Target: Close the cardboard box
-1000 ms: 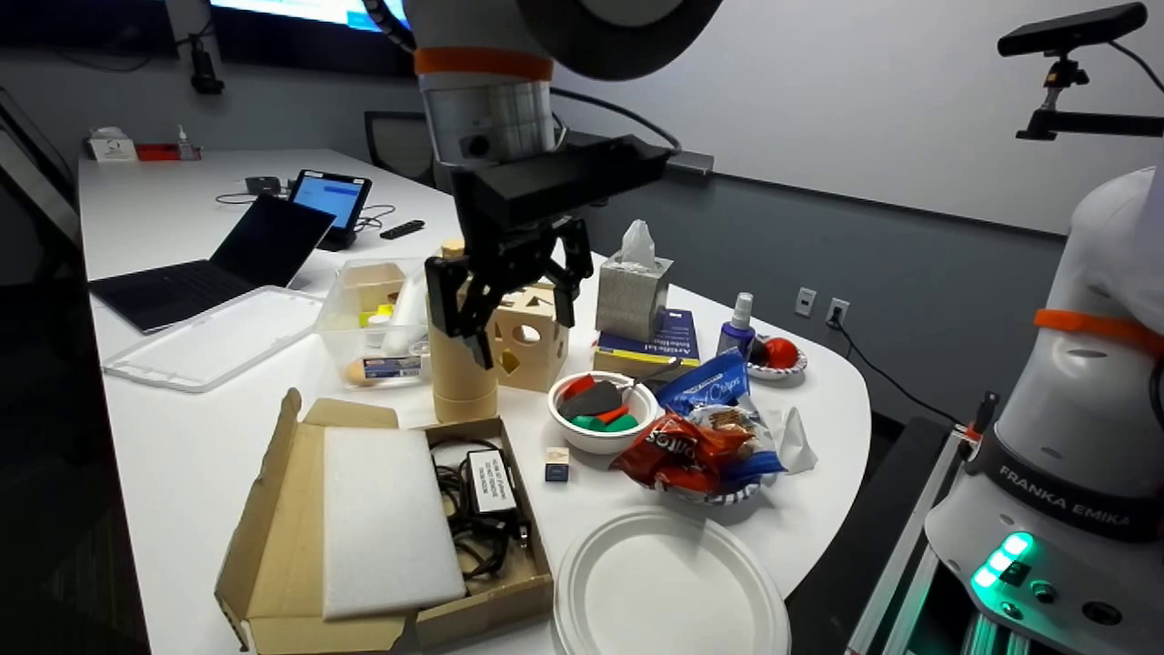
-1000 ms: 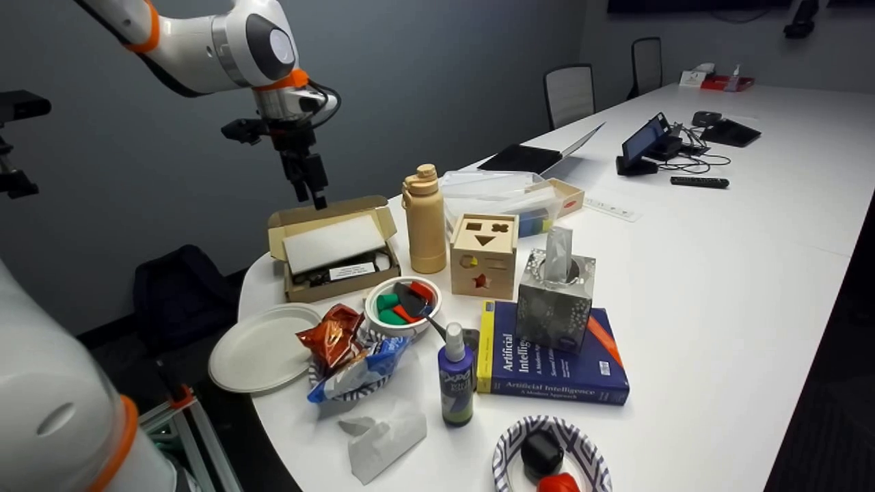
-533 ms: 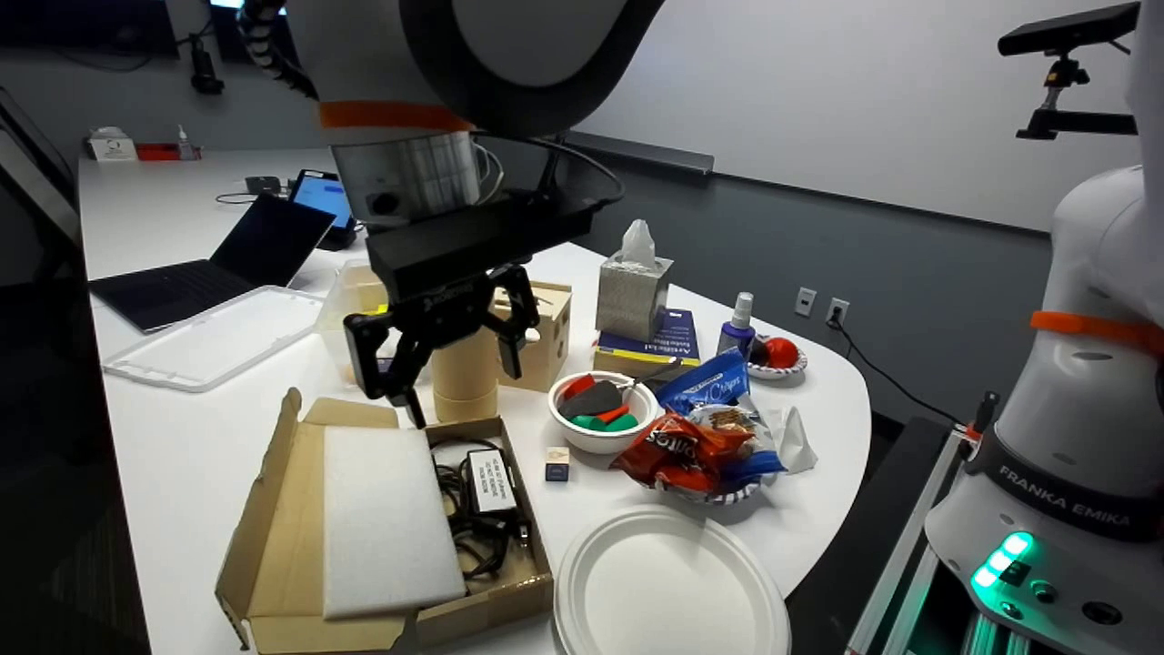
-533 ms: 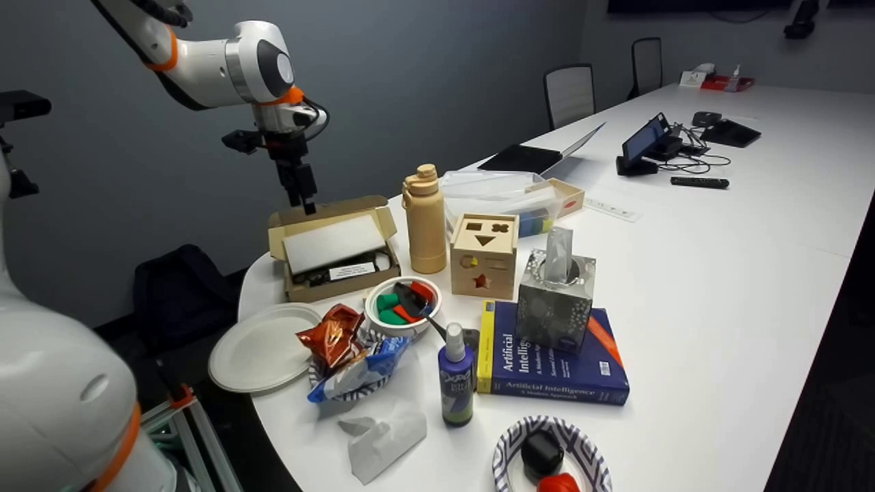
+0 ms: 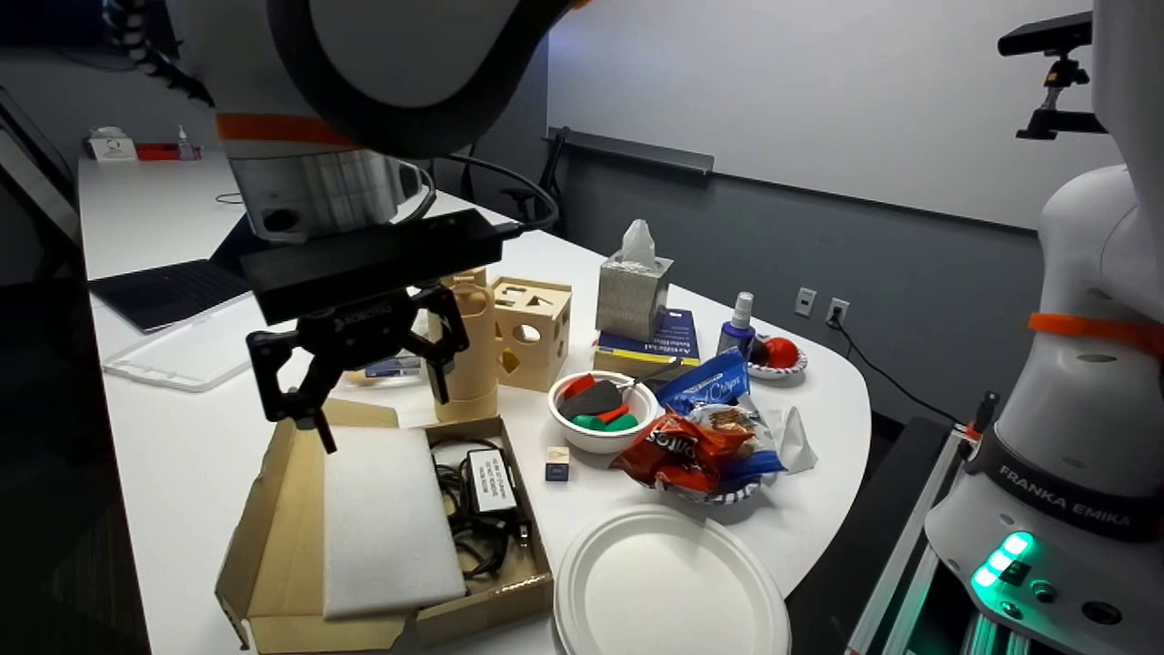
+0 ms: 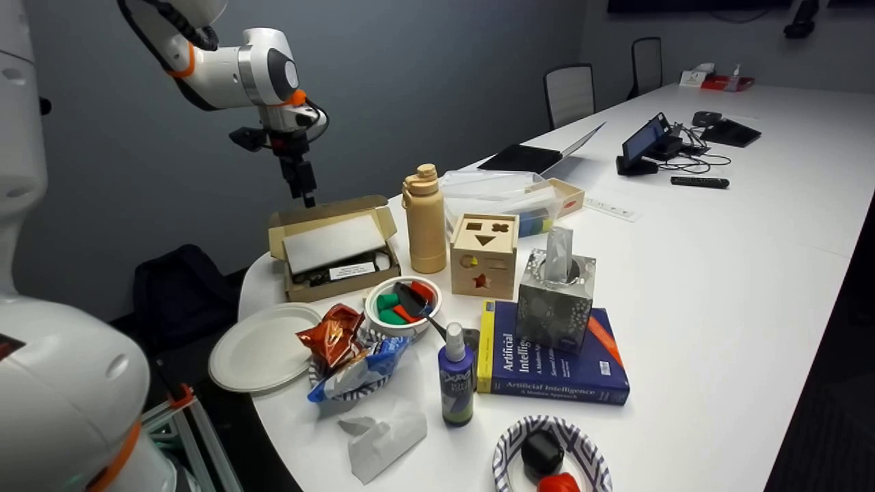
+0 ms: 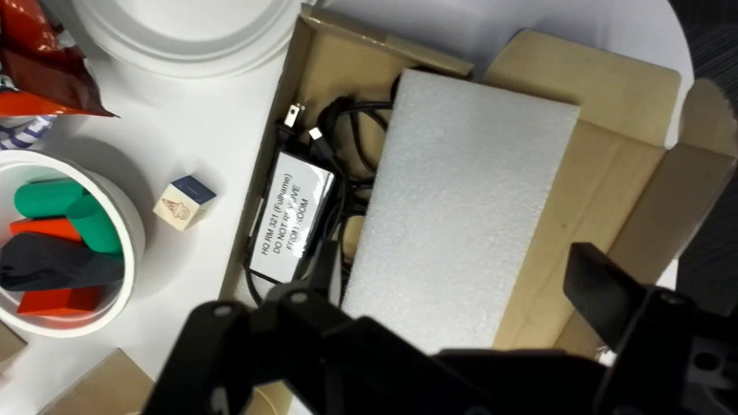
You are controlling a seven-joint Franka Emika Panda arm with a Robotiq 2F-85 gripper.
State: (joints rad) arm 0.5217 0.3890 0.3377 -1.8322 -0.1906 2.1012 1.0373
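The brown cardboard box [image 5: 264,546] lies open on the table, its lid folded back and its side flap sticking up. It also shows in an exterior view [image 6: 345,283] and in the wrist view [image 7: 617,167]. A white foam sheet [image 7: 461,202] lies partly over the lid and partly over the tray. Black cables and a labelled adapter [image 7: 291,219] are in the tray. My gripper [image 5: 386,423] is open and empty above the box's far, lid side, not touching it. It also shows in an exterior view [image 6: 305,198]. In the wrist view its fingers [image 7: 455,265] stand wide apart over foam and lid.
A tan bottle [image 6: 426,229] and a wooden cube with holes [image 6: 484,260] stand beside the box. A white plate [image 5: 673,582], a bowl of blocks [image 5: 600,441], a small block [image 5: 556,464] and snack bags [image 5: 700,446] lie on its other side. The table edge runs near the lid.
My gripper has moved left and lower in an exterior view, from in front of the bottle to above the lid side of the box. It stays open. The box has not moved.
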